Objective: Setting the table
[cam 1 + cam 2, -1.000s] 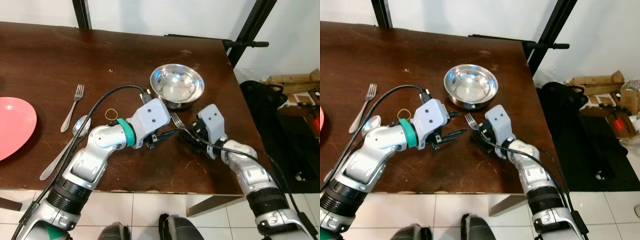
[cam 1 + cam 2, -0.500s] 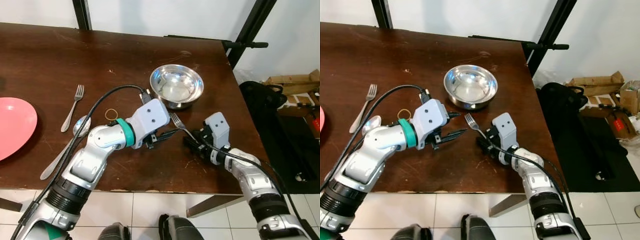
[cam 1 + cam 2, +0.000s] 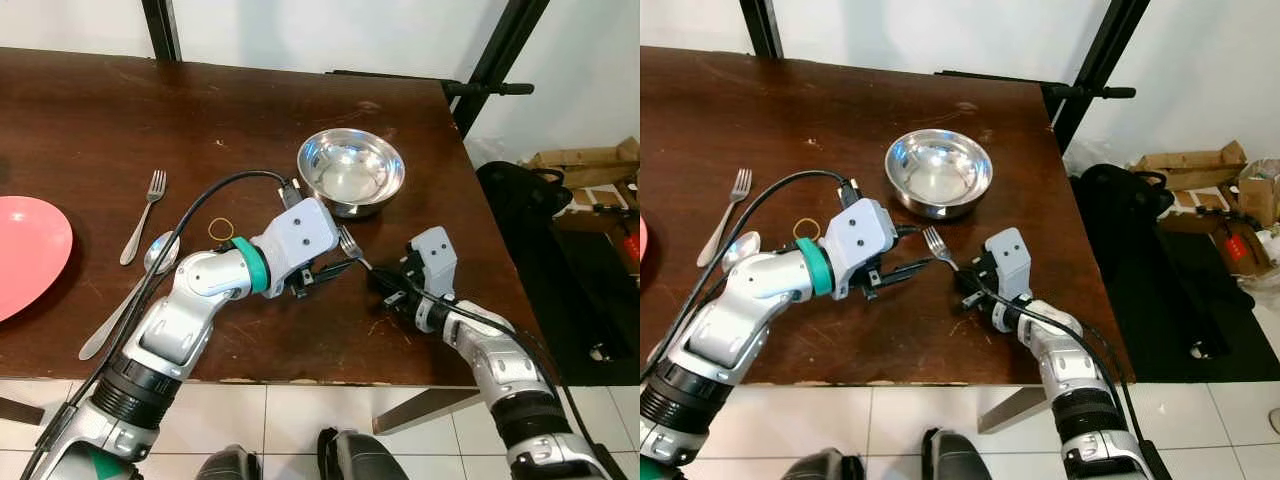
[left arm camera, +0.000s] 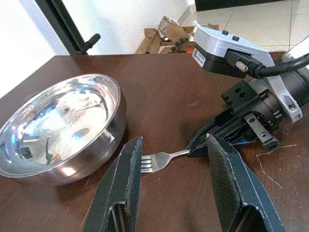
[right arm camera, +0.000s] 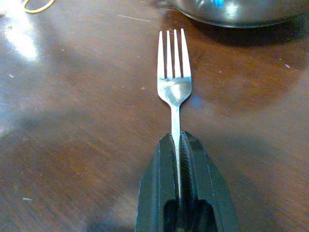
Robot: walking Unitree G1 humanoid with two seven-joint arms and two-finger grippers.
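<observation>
Fork (image 3: 350, 246) is clamped by its handle in R gripper (image 3: 385, 285), tines pointing toward L gripper (image 3: 335, 268), just short of bowl (image 3: 352, 172).

Eye views: L fingers spread, tips at either side of fork head, not touching it. Well to L of L gripper: 2nd fork (image 3: 143, 215), spoon (image 3: 128, 292), band (image 3: 222, 229), pink plate (image 3: 30, 250) at table (image 3: 100, 110) edge.

L wrist view: fork head (image 4: 154, 161) lies between L fingers (image 4: 123, 186), apart from both; bowl (image 4: 58, 125) beside it; R gripper body beyond.

R wrist view: R fingers (image 5: 159, 193) closed on handle; tines (image 5: 174, 53) level above wood, bowl rim ahead.

Progress, est.: early-mid. Looks like R-to-L handover pending; fork then needs placing by plate. Cutlery not yet arranged.

Labels: no legible writing or brands.
</observation>
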